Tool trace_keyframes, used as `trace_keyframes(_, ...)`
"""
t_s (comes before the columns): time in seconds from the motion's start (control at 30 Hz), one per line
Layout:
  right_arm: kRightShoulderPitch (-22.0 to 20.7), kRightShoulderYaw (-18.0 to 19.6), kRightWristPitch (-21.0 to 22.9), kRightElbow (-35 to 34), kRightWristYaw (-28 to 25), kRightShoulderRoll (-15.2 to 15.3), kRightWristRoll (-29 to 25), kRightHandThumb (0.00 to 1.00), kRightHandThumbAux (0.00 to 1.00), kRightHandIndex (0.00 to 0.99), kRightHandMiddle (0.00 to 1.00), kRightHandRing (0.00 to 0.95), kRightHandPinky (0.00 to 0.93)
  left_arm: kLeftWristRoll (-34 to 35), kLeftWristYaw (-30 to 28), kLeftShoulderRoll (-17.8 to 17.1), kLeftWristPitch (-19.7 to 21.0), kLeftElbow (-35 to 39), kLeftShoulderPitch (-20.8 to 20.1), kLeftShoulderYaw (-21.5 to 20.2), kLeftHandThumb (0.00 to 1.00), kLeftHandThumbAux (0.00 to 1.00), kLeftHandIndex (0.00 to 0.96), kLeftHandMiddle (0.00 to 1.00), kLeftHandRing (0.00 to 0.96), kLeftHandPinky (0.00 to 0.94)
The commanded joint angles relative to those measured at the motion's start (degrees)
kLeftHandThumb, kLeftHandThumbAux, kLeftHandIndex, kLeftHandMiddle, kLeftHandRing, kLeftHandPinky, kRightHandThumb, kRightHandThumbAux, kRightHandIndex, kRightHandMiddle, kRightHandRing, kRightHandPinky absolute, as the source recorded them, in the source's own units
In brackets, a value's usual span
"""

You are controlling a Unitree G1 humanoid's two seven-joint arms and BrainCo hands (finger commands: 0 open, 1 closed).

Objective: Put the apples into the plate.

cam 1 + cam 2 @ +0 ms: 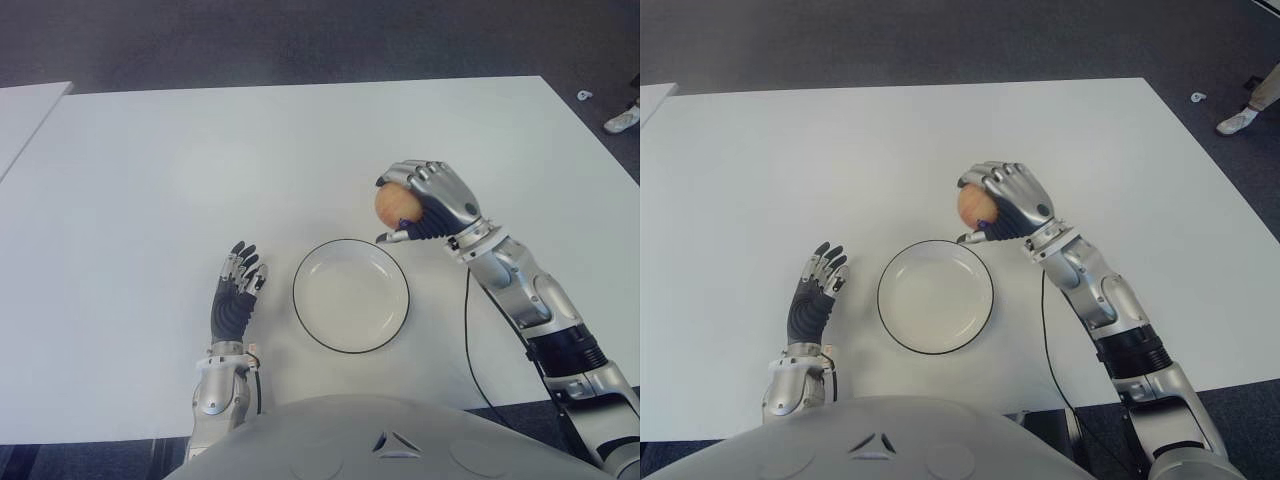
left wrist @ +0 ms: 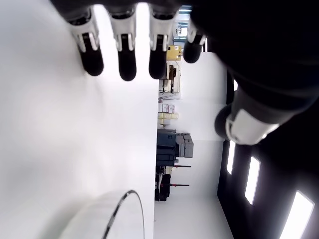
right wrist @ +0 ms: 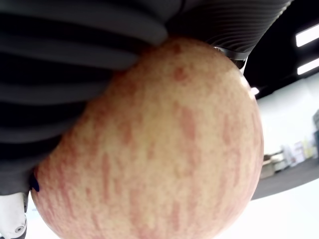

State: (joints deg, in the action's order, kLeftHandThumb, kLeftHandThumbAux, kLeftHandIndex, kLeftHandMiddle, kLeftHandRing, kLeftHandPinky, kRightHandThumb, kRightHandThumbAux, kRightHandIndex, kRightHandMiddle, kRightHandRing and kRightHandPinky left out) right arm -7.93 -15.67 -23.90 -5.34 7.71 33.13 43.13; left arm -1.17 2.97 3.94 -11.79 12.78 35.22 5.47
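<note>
While the white table point(image 1: 200, 160) fills most of the frame, the plate point(image 1: 351, 295) sits low and just right of centre, with nothing in it. Up and to the right of the plate's rim, the right hand point(image 1: 432, 201) is wrapped around an apple point(image 1: 395, 205). Lower left, the left hand point(image 1: 238, 290) shows beside the plate, fingers extended. Judging by this, the carry is under way; next comes moving over the plate, lowering, and releasing.

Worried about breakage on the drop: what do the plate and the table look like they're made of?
The plate looks like glazed ceramic or enamel: smooth white with a thin dark rim, though it may be melamine. The table looks like matte white laminate. The right robot hand holds the apple.
</note>
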Motion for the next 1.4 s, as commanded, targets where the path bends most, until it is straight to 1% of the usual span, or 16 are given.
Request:
trace_keyframes(0.03, 2.0, -2.3, -2.3, -2.4, -0.1, -1.1, 2.8, 0.734, 0.710, 0.440, 0.872, 0.864, 0.863, -0.9, 0.9, 0.5, -0.2, -1.3, 0.1, 0.3, 0.275, 0.566, 0.076, 0.137, 0.134, 0.135)
trace_keyframes(0.13, 2.3, -2.7, -3.3, -2.5, -0.2, -1.2, 3.4, 0.734, 0.710, 0.440, 0.871, 0.865, 0.860, -1.1, 0.9, 0.7, -0.4, -1.5, -0.1, 0.4, 0.276, 0.565, 0.070, 0.134, 0.130, 0.130)
trace_keyframes(0.33, 2.7, -4.2, -7.5, -1.6, -0.7, -0.7, 3.2, 0.729, 0.711, 0.440, 0.876, 0.868, 0.863, -1.0, 0.7, 0.7, -0.9, -1.7, -0.2, 0.3, 0.280, 0.568, 0.067, 0.134, 0.129, 0.134)
trace_keyframes(0.43, 3.0, -4.4, -8.5, -1.5, -0.8, -0.8, 3.5, 0.725, 0.711, 0.440, 0.884, 0.870, 0.868, -1.0, 0.7, 0.7, -0.7, -1.7, -0.2, 0.3, 0.285, 0.574, 0.064, 0.132, 0.128, 0.133)
trace_keyframes(0.53, 3.7, -4.7, -9.0, -1.9, -1.0, -1.2, 3.5, 0.722, 0.712, 0.440, 0.888, 0.870, 0.866, -0.9, 0.8, 0.8, -0.6, -1.6, -0.2, 0.2, 0.295, 0.583, 0.062, 0.132, 0.127, 0.133)
trace_keyframes(0.67, 5.2, -5.2, -8.5, -3.2, -2.9, -1.7, 2.8, 0.720, 0.712, 0.440, 0.878, 0.859, 0.842, -1.0, 0.8, 0.9, -0.5, -1.4, -0.2, 0.4, 0.310, 0.591, 0.061, 0.130, 0.124, 0.128)
trace_keyframes(0.83, 5.7, -5.5, -8.3, -3.7, -4.2, -2.4, 3.2, 0.720, 0.712, 0.439, 0.869, 0.852, 0.854, -1.2, 1.0, 1.0, -0.6, -1.4, -0.2, 0.6, 0.327, 0.596, 0.063, 0.130, 0.122, 0.130)
trace_keyframes(0.9, 5.4, -6.3, -8.0, -3.3, -4.3, -3.3, 4.3, 0.720, 0.712, 0.440, 0.869, 0.853, 0.858, -1.1, 1.0, 1.2, -0.7, -1.3, -0.1, 0.7, 0.333, 0.596, 0.065, 0.131, 0.123, 0.130)
trace_keyframes(1.0, 4.6, -7.7, -7.9, -1.0, -3.1, -5.0, 6.1, 0.721, 0.711, 0.440, 0.869, 0.855, 0.860, -1.2, 1.1, 1.4, -0.9, -1.2, 0.0, 0.9, 0.339, 0.597, 0.068, 0.134, 0.124, 0.127)
trace_keyframes(1.1, 4.2, -8.5, -8.3, 1.5, -1.8, -5.9, 7.4, 0.723, 0.711, 0.440, 0.868, 0.857, 0.860, -1.4, 1.2, 1.4, -1.2, -1.3, 0.1, 1.1, 0.342, 0.598, 0.069, 0.134, 0.123, 0.120)
trace_keyframes(1.27, 3.5, -9.6, -9.1, 6.1, 1.0, -6.4, 9.4, 0.726, 0.710, 0.440, 0.868, 0.858, 0.858, -1.4, 1.0, 1.2, -1.8, -1.4, 0.3, 1.3, 0.338, 0.595, 0.069, 0.137, 0.123, 0.115)
trace_keyframes(1.4, 2.9, -10.5, -9.3, 9.2, 3.0, -7.0, 10.5, 0.727, 0.710, 0.440, 0.867, 0.857, 0.856, -1.0, 0.8, 1.1, -2.5, -1.7, 0.3, 1.2, 0.333, 0.592, 0.071, 0.140, 0.129, 0.131)
